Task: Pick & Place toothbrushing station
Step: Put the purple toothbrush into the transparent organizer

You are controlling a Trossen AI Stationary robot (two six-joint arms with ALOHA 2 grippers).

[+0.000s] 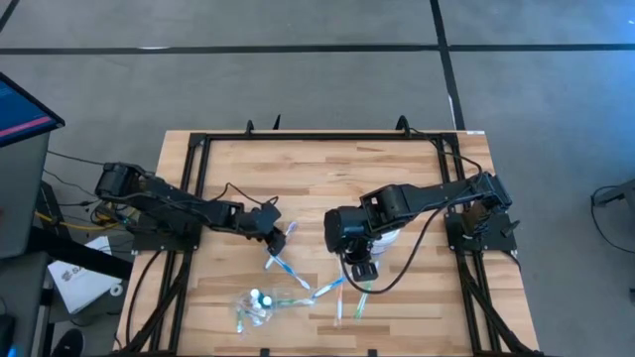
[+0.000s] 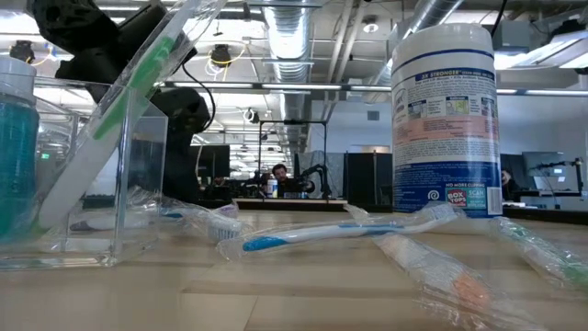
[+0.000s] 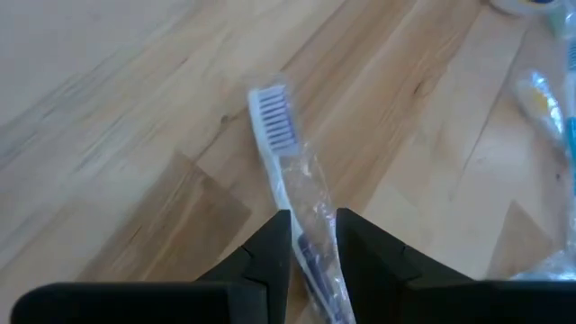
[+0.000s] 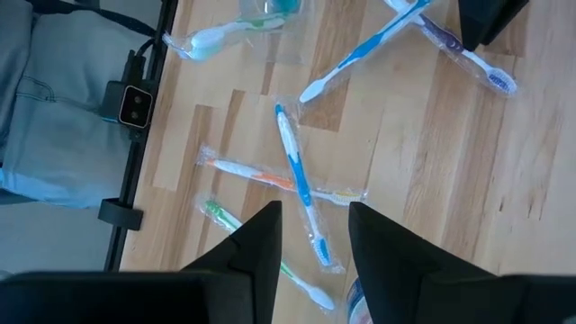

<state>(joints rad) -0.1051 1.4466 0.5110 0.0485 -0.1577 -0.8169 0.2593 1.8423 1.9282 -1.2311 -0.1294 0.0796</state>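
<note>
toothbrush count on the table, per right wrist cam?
6: purple toothbrush below the left gripper; blue toothbrush beside it; pale-green toothbrush near the black rail; second blue toothbrush, orange toothbrush, green toothbrush by the right gripper. More may be hidden.

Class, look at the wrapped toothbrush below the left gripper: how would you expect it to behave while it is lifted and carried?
The toothbrush looks slim, so probably light and fairly stiff. Its clear wrapper is glossy and loose, so it may slip between the fingers of the left gripper. Held near one end, with the head sticking out, it could pivot or droop.
</note>
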